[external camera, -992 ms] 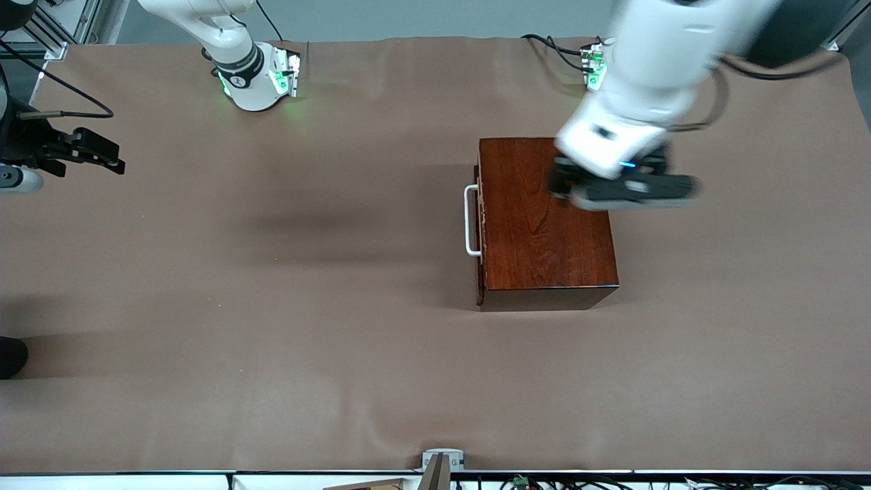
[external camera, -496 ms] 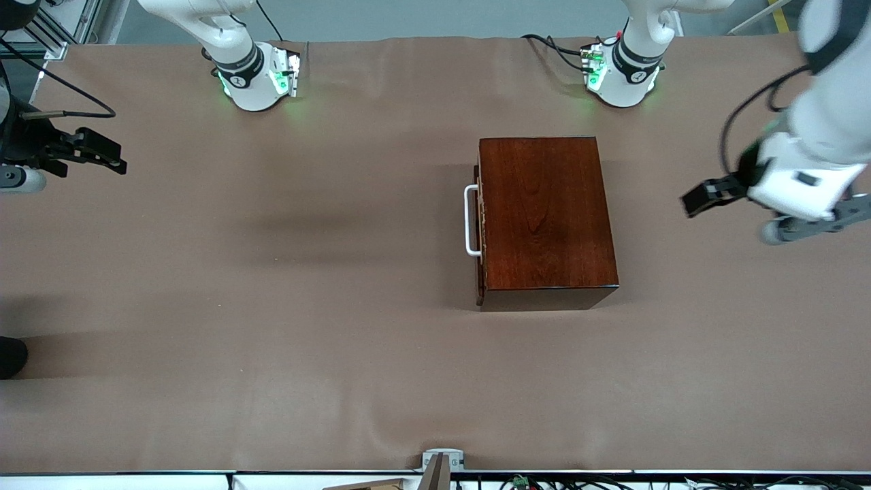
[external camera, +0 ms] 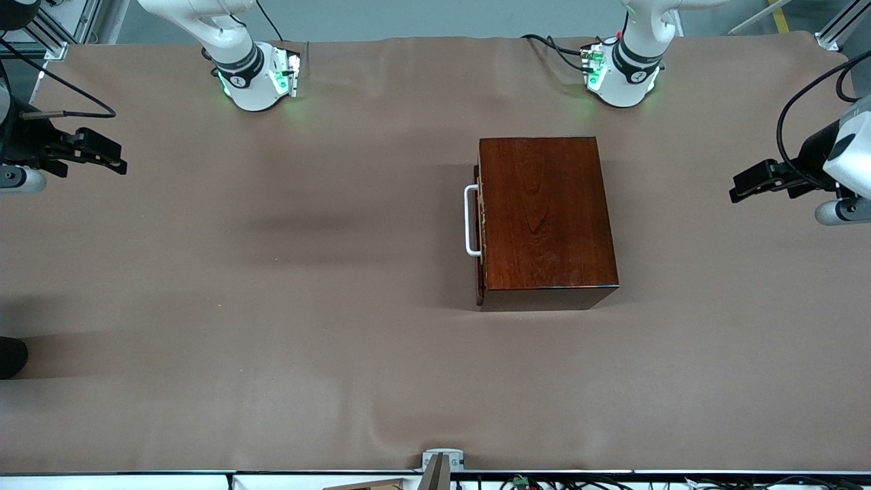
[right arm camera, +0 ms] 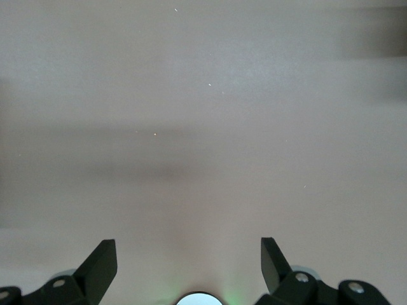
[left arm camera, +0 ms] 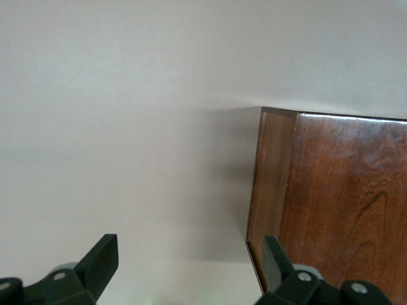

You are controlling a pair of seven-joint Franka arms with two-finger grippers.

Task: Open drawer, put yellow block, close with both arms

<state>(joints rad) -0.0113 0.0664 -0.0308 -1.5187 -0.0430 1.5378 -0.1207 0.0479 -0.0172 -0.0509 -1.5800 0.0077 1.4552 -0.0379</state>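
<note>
Two grippers hang in the air, and both have their fingers spread apart with nothing between them. Going across the front view, the right gripper (external camera: 102, 156) comes first. It is at about 9 o'clock from the box (external camera: 548, 218), over the bare table (external camera: 272, 306) at the right arm's end, well apart from everything.

Next comes the drawer (external camera: 480, 224). It is pushed all the way in, so only its edge shows, with the white handle (external camera: 469, 221) sticking out at 9 o'clock on the box. I cannot see inside it, so I cannot tell what it holds. No yellow block shows anywhere, so I think it may be inside the shut drawer.

The box looks hard, shiny and heavy, so I think it will stay put. The shiny wood looks slippery. The handle is thin and stiff, and its middle looks like the best place to take hold.

Last is the left gripper (external camera: 752, 182), at about 3 o'clock from the box, over the table at the left arm's end.
</note>
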